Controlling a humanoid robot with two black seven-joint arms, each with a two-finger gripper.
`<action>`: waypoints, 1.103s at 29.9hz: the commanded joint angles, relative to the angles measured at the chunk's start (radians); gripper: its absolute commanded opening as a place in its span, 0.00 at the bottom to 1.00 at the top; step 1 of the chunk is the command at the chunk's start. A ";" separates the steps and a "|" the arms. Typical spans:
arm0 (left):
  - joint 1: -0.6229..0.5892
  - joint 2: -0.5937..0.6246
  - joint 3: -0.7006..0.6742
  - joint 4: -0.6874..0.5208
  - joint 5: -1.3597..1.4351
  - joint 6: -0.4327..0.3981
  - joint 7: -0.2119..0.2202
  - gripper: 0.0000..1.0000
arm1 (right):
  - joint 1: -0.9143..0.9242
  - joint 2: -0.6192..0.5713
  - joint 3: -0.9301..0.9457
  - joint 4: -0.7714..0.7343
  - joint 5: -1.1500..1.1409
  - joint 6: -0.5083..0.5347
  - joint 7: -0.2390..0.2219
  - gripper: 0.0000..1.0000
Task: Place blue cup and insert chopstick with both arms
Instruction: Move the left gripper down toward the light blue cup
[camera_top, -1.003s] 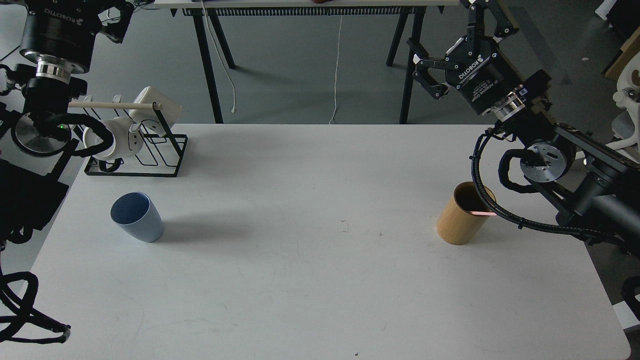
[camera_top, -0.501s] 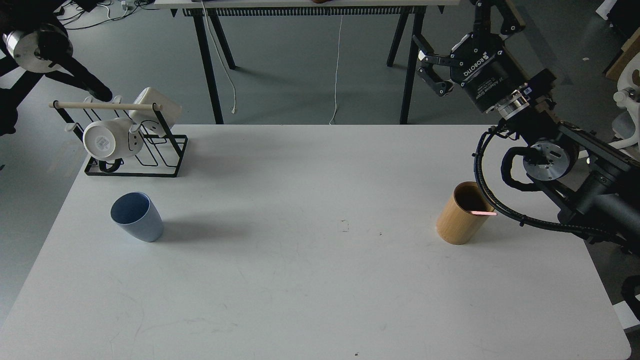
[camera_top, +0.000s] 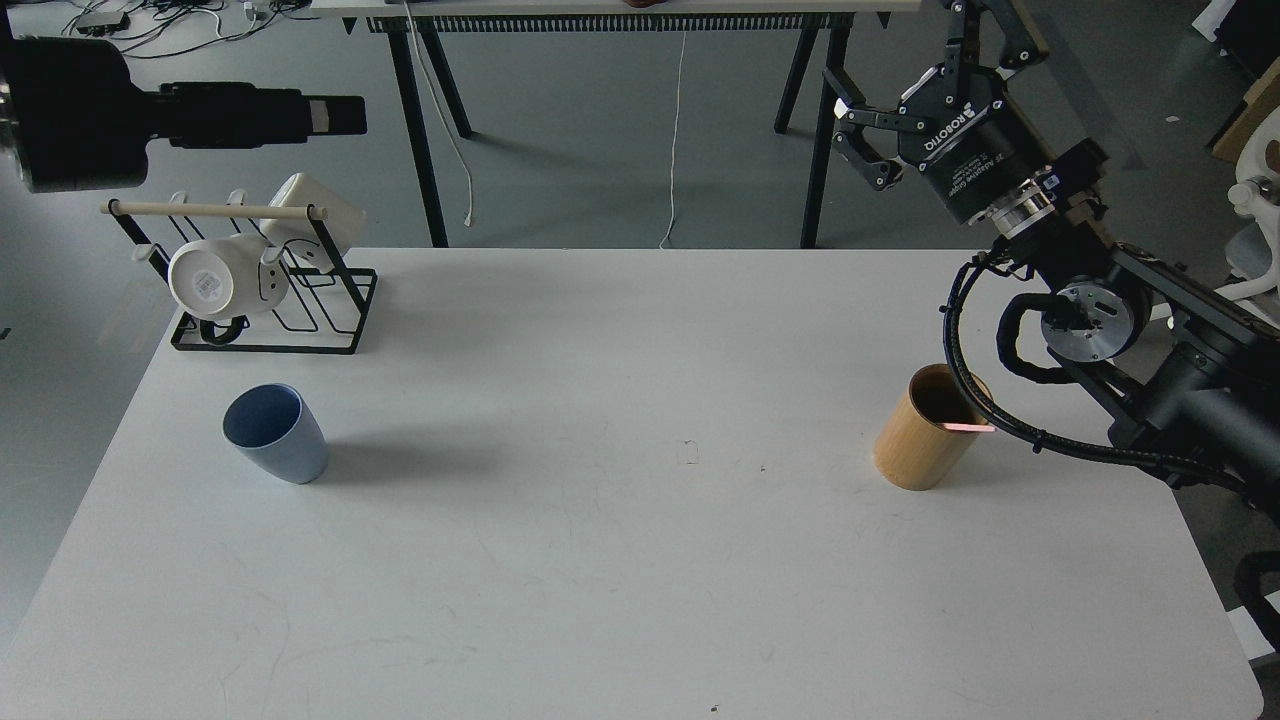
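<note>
The blue cup (camera_top: 275, 432) stands upright on the left of the white table (camera_top: 620, 580), in front of the mug rack. A pink chopstick end (camera_top: 967, 427) shows at the rim of the tan bamboo cylinder (camera_top: 925, 440) on the right; the rest of it is hidden inside. My right gripper (camera_top: 888, 55) is open and empty, raised beyond the table's far right edge, above and behind the cylinder. My left gripper (camera_top: 345, 115) points right, high above the rack, far from the cup; its fingers show as one dark shape.
A black wire rack (camera_top: 270, 300) with a pale wooden dowel and white mugs (camera_top: 215, 278) stands at the table's far left. My right arm's cable (camera_top: 1000, 420) runs past the cylinder's rim. Trestle legs (camera_top: 420, 130) stand behind the table.
My left arm has swung from beside the rack and now stretches level to the right above it. My right gripper has shifted only slightly. The cup and cylinder have not moved.
</note>
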 joint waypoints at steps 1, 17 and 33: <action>0.059 0.014 0.034 0.026 0.226 0.009 0.000 1.00 | -0.007 0.000 -0.002 -0.009 0.000 0.000 0.000 0.99; 0.346 -0.222 0.038 0.425 0.392 0.059 0.000 1.00 | -0.020 0.000 -0.002 -0.009 0.000 0.000 0.000 0.99; 0.481 -0.380 0.031 0.647 0.378 0.128 0.000 1.00 | -0.037 0.002 0.000 -0.005 0.000 0.000 0.000 0.99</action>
